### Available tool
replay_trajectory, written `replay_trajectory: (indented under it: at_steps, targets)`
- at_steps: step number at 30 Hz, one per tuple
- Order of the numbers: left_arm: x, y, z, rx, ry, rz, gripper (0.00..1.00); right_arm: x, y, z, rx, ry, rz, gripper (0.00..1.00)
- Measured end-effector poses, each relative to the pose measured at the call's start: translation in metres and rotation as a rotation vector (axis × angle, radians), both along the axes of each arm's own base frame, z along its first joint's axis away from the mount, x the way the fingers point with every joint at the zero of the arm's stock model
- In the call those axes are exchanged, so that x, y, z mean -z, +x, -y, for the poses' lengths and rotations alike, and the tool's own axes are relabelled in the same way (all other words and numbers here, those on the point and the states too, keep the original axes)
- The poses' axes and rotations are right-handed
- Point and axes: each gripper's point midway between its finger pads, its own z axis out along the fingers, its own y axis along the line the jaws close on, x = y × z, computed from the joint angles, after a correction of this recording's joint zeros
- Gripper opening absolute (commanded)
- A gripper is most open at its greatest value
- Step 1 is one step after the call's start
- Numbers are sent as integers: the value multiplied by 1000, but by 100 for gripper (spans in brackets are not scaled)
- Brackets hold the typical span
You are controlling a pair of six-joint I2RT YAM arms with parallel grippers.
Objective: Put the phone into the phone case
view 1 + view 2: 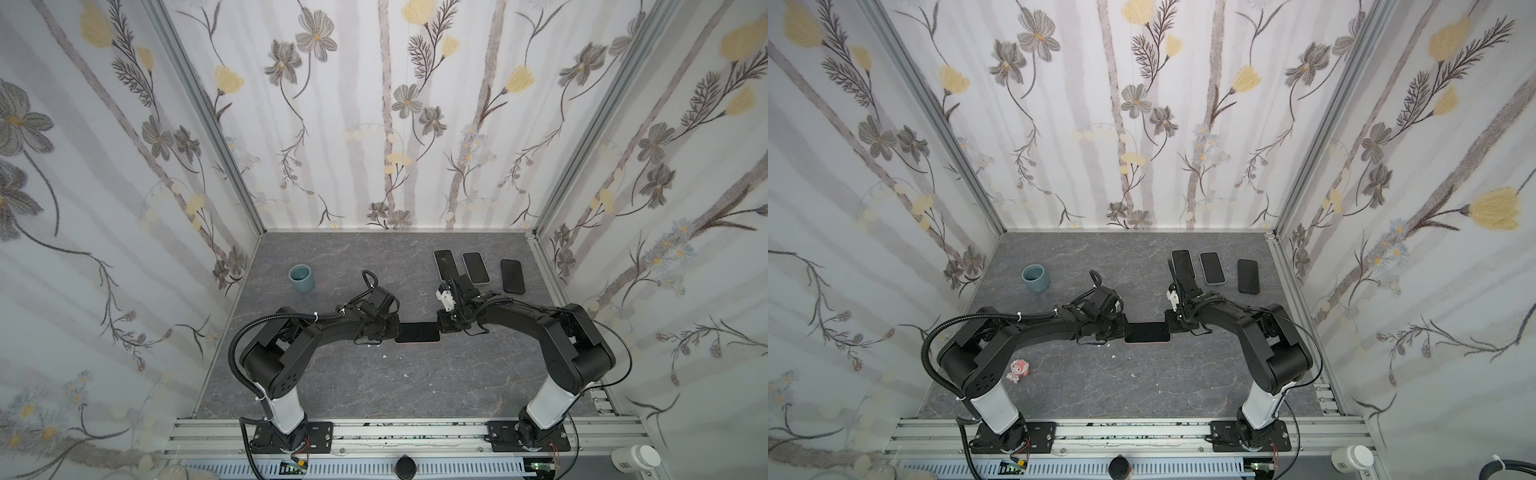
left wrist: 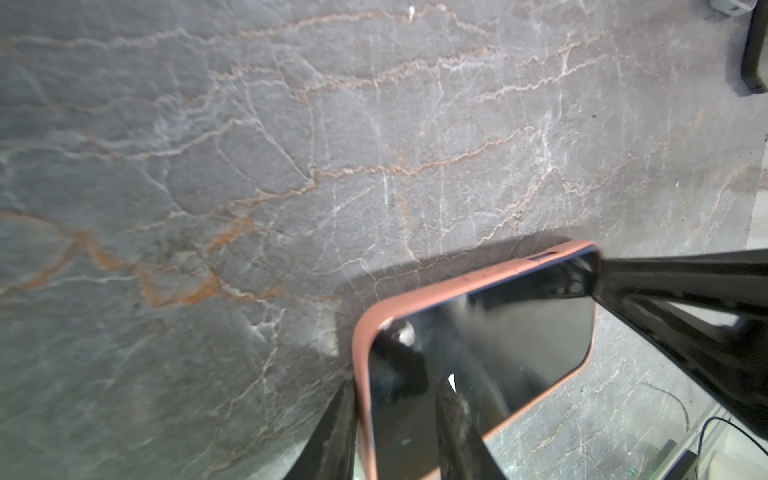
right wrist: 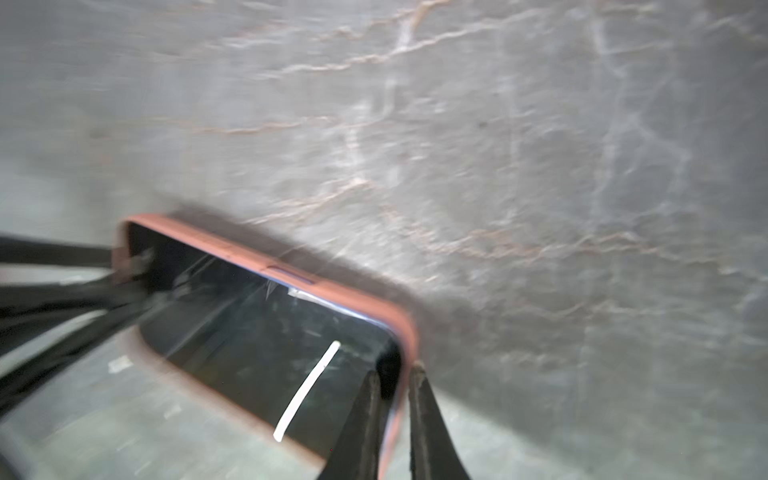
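Progress: looks nearly done, with phone point(image 1: 417, 331) seated inside case point(image 2: 360, 374), left end effector point(image 2: 395, 395) and right end effector point(image 3: 397, 374) pinching its ends; leaves release.

Grey veined stone-look tabletop point(image 1: 332, 386) sat evenly lit; white floral wallpaper walls point(image 1: 365, 104) rose behind and beside it.
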Motion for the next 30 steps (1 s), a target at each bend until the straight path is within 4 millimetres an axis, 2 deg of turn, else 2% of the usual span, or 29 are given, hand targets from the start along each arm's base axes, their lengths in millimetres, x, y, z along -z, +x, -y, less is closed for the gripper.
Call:
replay_trajectory:
  at_steps: [10, 14, 16, 18, 21, 25, 27, 30]
  targets:
    - [0, 0, 0, -1, 1, 4, 34, -1, 3, -2, 8, -43, 11, 18]
    - [-6, 0, 0, 2, -1, 9, 34, -15, 10, -4, -1, -85, 45, 23]
    - [-19, 7, 1, -4, 0, 45, 34, -24, 10, 0, -9, -143, 52, 26]
    - [-42, 17, 4, 2, -20, 109, 34, -49, 16, -7, -31, -138, 99, 27]
    - [-84, 33, 1, -7, -37, 238, 34, -113, 39, -27, -66, -72, 279, 28]
    - [-136, 42, -13, -7, -22, 424, 34, -202, 44, -37, -93, 52, 527, 33]
    - [-161, 42, -21, 0, -21, 522, 34, -242, 43, -35, -98, 114, 666, 44]
    - [-187, 33, -36, 26, -12, 646, 35, -275, 33, -33, -142, 176, 824, 61]
